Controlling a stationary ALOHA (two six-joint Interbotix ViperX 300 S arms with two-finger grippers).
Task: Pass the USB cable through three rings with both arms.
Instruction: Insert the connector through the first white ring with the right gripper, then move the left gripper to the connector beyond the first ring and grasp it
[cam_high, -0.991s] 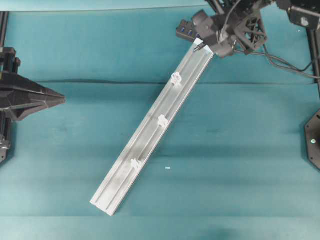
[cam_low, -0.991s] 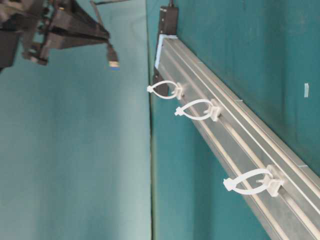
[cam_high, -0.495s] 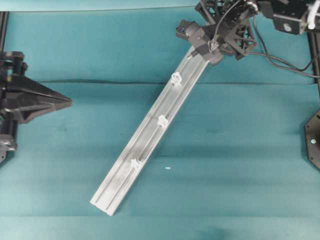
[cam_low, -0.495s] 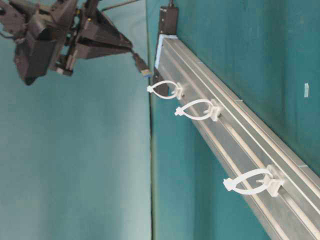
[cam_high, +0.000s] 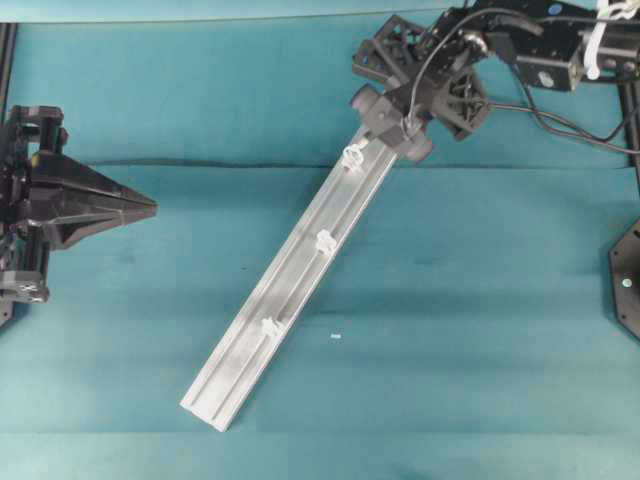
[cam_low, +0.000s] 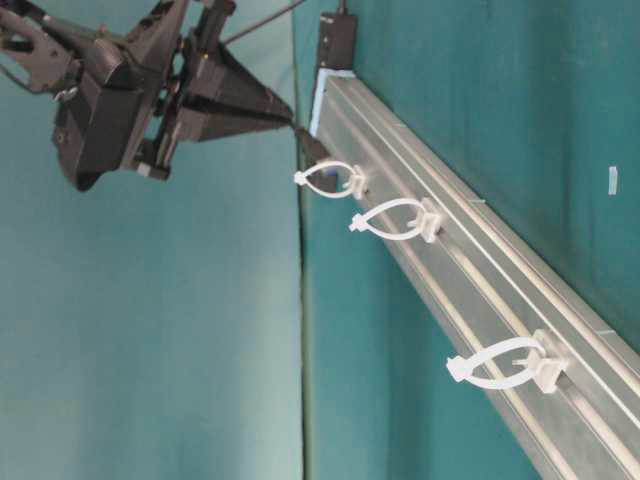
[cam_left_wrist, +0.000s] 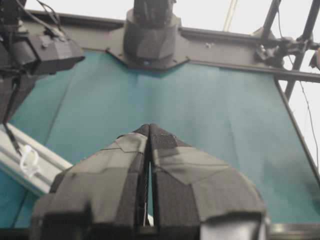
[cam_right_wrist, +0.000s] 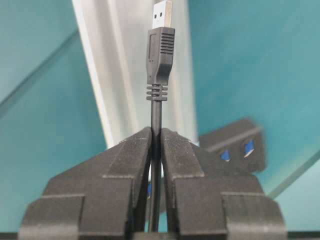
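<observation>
The USB cable's black plug (cam_right_wrist: 160, 50) sticks up past my right gripper (cam_right_wrist: 156, 131), which is shut on the thin cord just behind it. From table level, the plug tip (cam_low: 310, 146) hangs right at the mouth of the first of the three rings (cam_low: 330, 178), without threading it. The other two white rings (cam_low: 385, 218) (cam_low: 495, 368) stand empty further along the rail. Seen from overhead, the rings (cam_high: 352, 155) (cam_high: 325, 240) (cam_high: 269, 326) are spaced along the rail. My left gripper (cam_high: 150, 208) hovers at the far left, shut on nothing, its fingertips (cam_left_wrist: 150, 127) pressed together.
The silver aluminium rail (cam_high: 290, 290) lies diagonally across the teal cloth. The black hub (cam_high: 372, 62) with blue ports sits at the rail's far end, under the right arm. A small white scrap (cam_high: 335, 337) lies beside the rail.
My right gripper has swung down and left with the plug, from above the hub to the mouth of the first ring. The left gripper has edged slightly right.
</observation>
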